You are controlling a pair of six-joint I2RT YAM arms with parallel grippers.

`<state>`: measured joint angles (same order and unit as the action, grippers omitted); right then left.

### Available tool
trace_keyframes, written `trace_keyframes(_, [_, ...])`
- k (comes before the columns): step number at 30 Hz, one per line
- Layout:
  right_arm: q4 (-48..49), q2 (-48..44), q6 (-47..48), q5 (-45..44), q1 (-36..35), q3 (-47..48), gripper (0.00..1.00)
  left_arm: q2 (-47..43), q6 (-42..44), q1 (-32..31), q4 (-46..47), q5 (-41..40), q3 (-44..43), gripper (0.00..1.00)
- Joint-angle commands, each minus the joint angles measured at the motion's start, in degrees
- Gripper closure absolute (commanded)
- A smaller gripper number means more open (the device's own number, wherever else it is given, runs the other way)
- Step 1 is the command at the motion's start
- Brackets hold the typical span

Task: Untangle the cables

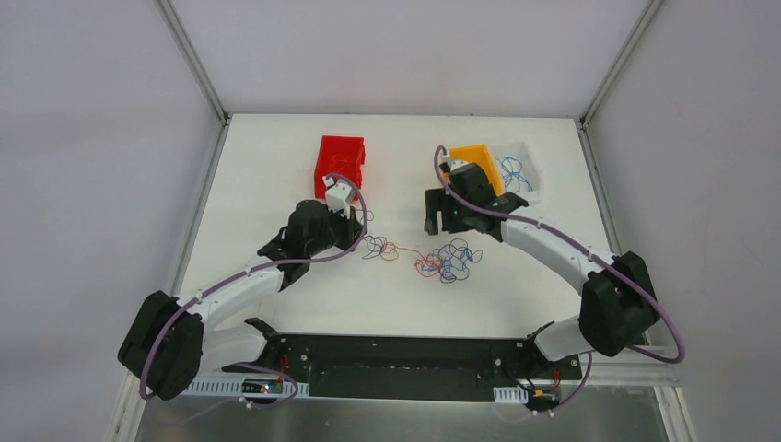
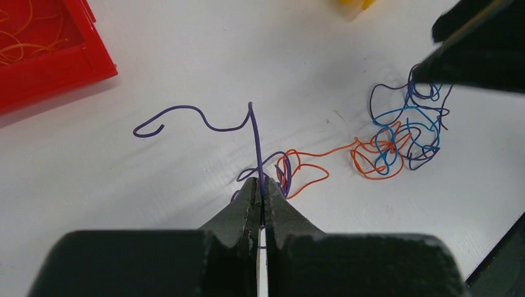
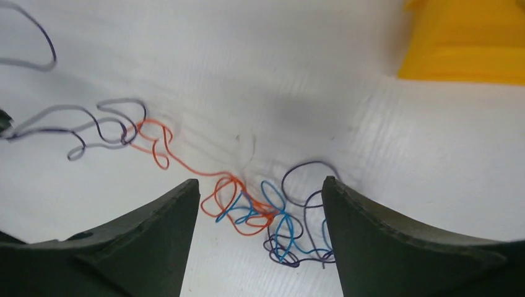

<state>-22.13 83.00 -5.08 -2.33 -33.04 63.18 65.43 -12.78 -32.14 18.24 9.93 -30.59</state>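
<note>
A purple wire (image 2: 256, 142) is pinched in the closed left fingers (image 2: 244, 204), its end sticking out beyond them. The cables (image 3: 282, 232) are seen knotted on the worktop (image 3: 278, 74), partly masked by the wide-open right fingers (image 3: 167, 216).

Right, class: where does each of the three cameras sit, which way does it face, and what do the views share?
Top external: above and behind the bases, looking down on the table, the left arm, the right arm, the cable knot, red bin and yellow bin.
Left wrist: on the left arm, looking along the left gripper, shut on a purple cable, toward the knot.
Right wrist: on the right arm, looking down between the fingers of the open right gripper onto the knot.
Shared: all three show the knot.
</note>
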Motion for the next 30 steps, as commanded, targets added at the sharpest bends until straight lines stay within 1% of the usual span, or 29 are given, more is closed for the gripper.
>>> trace_keyframes(1, [11.85, -1.80, 3.65, 10.16, -4.11, -6.90, 0.26, -2.16, 0.91, 0.41, 2.33, 0.07, 0.96, 1.00])
trace_keyframes(3, [14.30, -0.47, 4.26, 11.45, -6.55, -7.83, 0.26, -2.32, 0.86, 0.41, 2.33, -0.04, 1.03, 1.00])
trace_keyframes(6, [16.58, 3.19, 4.73, 9.56, -10.42, -7.31, 0.23, -2.27, 1.07, 0.41, 2.39, -0.10, 1.06, 1.00])
trace_keyframes(10, [21.24, 7.41, 7.02, 8.56, -12.81, -6.90, 0.20, -2.32, 1.23, 0.41, 2.53, -0.33, 1.13, 1.00])
trace_keyframes(13, [22.61, 10.63, 7.60, 6.78, -13.72, -6.18, 0.20, -2.27, 1.27, 0.41, 2.48, -0.68, 1.22, 1.00])
trace_keyframes(15, [24.57, 12.40, 6.86, 4.71, -13.84, -6.20, 0.24, -2.38, 1.14, 0.41, 2.45, -1.06, 1.23, 1.00])
trace_keyframes(17, [26.22, 13.90, 6.14, 4.02, -13.95, -6.24, 0.29, -2.45, 1.04, 0.43, 2.56, -1.28, 1.32, 1.00])
trace_keyframes(20, [26.76, 15.15, 5.33, 4.19, -13.97, -6.12, 0.43, -2.60, 0.91, 0.41, 2.39, -2.19, 1.41, 1.00])
trace_keyframes(21, [26.90, 14.86, 5.27, 3.67, -13.97, -6.36, 0.53, -2.53, 0.82, 0.40, 2.24, -2.92, 1.41, 1.00])
trace_keyframes(22, [27.10, 14.36, 5.26, 2.88, -14.03, -6.89, 0.60, -2.54, 0.71, 0.41, 2.08, -3.78, 1.41, 1.00])
trace_keyframes(23, [27.54, 13.37, 5.26, 1.69, -13.97, -7.83, 0.72, -2.62, 0.69, 0.41, 1.69, -4.69, 1.34, 1.00])
trace_keyframes(25, [27.94, 10.84, 3.10, -3.44, -13.93, -9.56, 0.93, -2.97, 0.54, 0.39, 1.02, -6.56, 1.39, 1.00])
trace_keyframes(26, [27.68, 9.88, 2.27, -5.75, -13.90, -10.28, 1.00, -3.14, 0.37, 0.41, 0.61, -7.75, 1.41, 1.00])
trace_keyframes(30, [25.04, 5.93, -1.19, -13.62, -13.60, -13.30, 1.00, -3.82, -0.61, 0.50, -1.87, -15.28, 1.40, 1.00])
